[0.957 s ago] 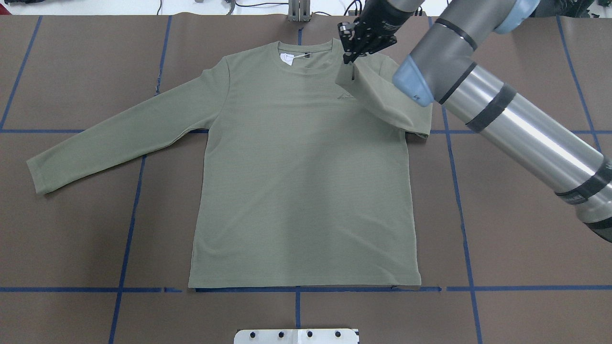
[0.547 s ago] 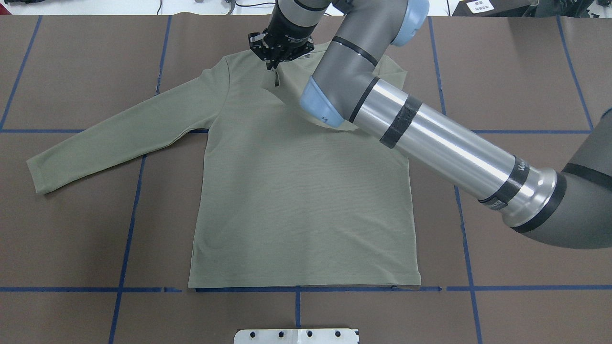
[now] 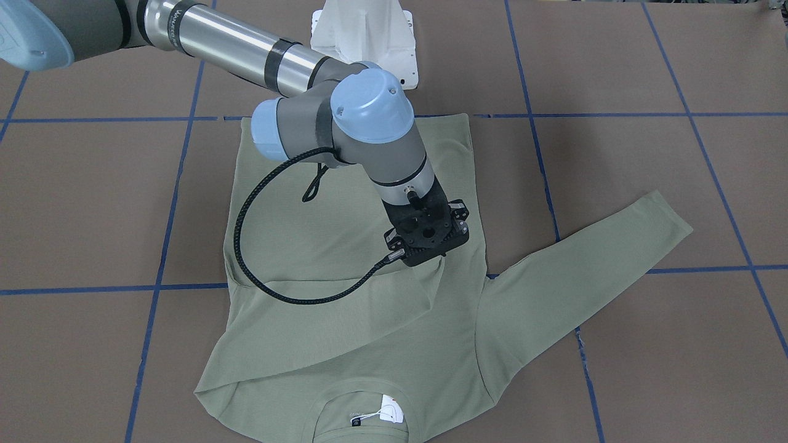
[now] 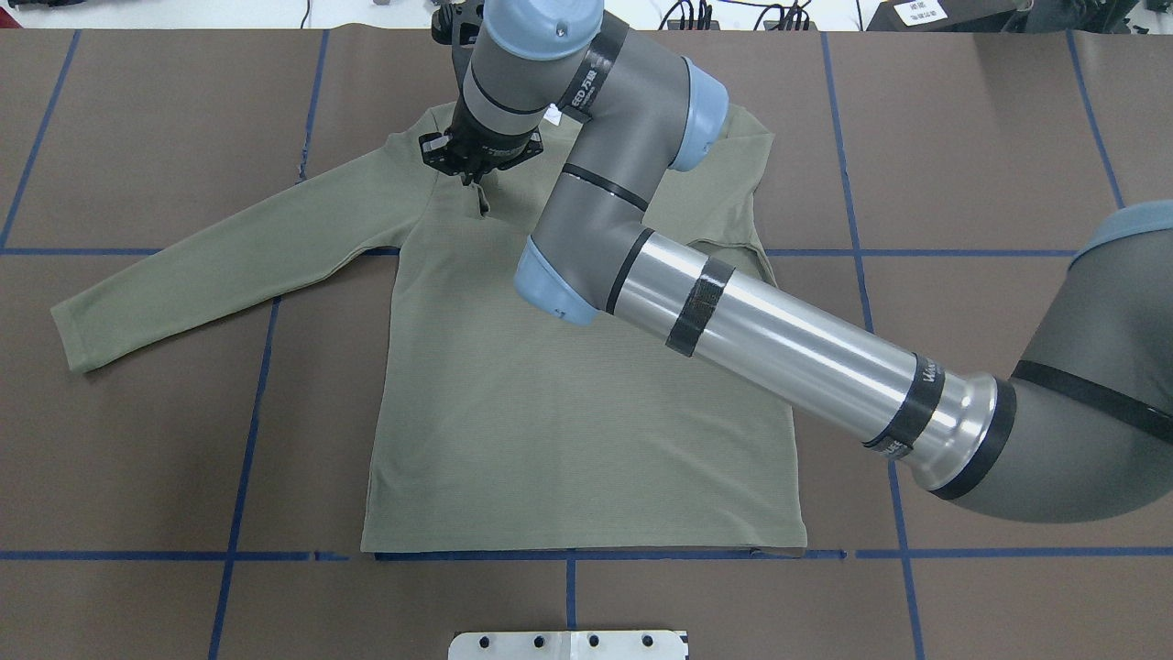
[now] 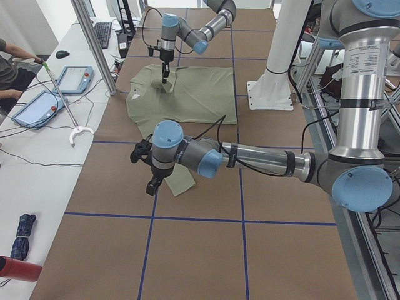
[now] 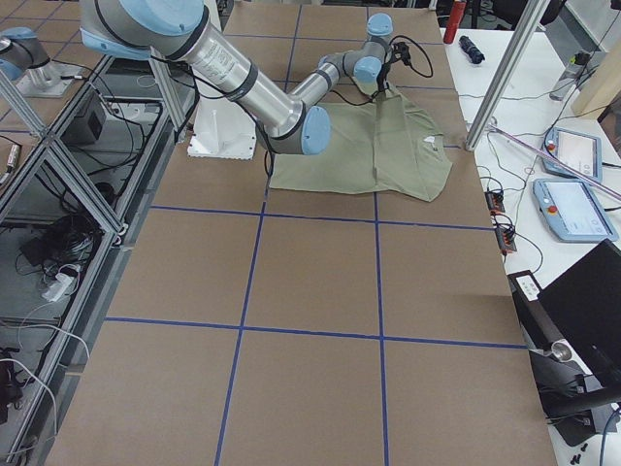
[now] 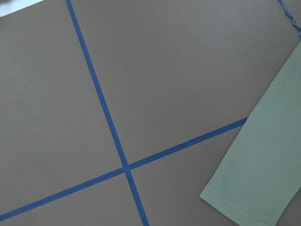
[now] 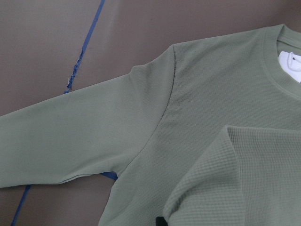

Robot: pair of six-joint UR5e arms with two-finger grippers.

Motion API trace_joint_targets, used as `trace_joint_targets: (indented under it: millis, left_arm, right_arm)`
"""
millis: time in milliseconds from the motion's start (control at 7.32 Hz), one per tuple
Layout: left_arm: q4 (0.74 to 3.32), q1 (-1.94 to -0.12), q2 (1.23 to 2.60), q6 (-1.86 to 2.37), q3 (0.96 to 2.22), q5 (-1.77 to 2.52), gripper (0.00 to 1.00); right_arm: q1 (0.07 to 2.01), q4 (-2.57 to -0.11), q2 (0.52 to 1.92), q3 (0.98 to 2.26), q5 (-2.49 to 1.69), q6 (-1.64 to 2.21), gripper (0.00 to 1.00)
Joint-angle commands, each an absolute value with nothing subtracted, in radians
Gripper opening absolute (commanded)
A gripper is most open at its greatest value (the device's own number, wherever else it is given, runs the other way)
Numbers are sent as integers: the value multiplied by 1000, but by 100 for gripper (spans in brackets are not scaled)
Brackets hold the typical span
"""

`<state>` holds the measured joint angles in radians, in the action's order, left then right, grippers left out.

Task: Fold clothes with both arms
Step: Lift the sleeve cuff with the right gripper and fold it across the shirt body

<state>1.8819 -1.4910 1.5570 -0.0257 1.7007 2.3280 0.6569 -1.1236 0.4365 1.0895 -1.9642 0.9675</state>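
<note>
Right gripper (image 4: pixel 475 176) has shifted left and slightly down in the overhead view since 0.5 s ago. It was by the collar and is now just inside the shoulder seam in the upper left of the shirt (image 4: pixel 550 431). The folded sleeve (image 3: pixel 345 320) has been dragged further across the chest with it.

Tool state, right: jaws narrow, pinched on the cuff end of that folded sleeve. The wrist view shows a black fingertip (image 8: pixel 160 221) at the bottom edge, pressed against the doubled cloth. In the front-facing view the cloth rises in a small peak to the underside of the gripper.

Right arm (image 4: pixel 779 339): enters from the right edge of the overhead view and reaches diagonally over the shirt body toward the upper left.

Shirt: front up in the middle of the table (image 4: pixel 137 458), collar toward the top of the overhead frame. The hem lies along the blue tape (image 4: pixel 641 554) near the bottom. The outstretched sleeve (image 4: pixel 211 247) lies flat, running to the lower left. A white tag (image 3: pixel 391 409) shows inside the collar.

Left gripper (image 5: pixel 152 185): seen only in the left side view, above the end of the outstretched sleeve; cannot tell whether open or closed. Its wrist camera shows that sleeve's cuff (image 7: pixel 254 188) at lower right, flat on the table beside a tape crossing.
</note>
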Motion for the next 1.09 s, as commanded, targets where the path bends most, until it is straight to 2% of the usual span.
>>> trace_joint_targets:
  millis: [0,410,547,683,957]
  left_arm:
    - [1881,-1491,1557,-25,1700,2327,100]
    - [1881,-1491,1559,-25,1700,2327,100]
    - [1881,-1491,1559,-25,1700,2326,100]
    - [1881,-1491,1568,-25,1700,2324,100]
    - [1879,-1491,1569,-21,1698,2326,100]
  right_arm:
    - [600,-1063,433,1074,-1878,997,0]
    - [586,-1029,433,1042,-1841,997,0]
    - [584,-1000,430,1034,-1839,997,25]
    - [568,-988,399,1026,-1809,1009,98]
    - [525,-945,367,1025,-1712,1206,99]
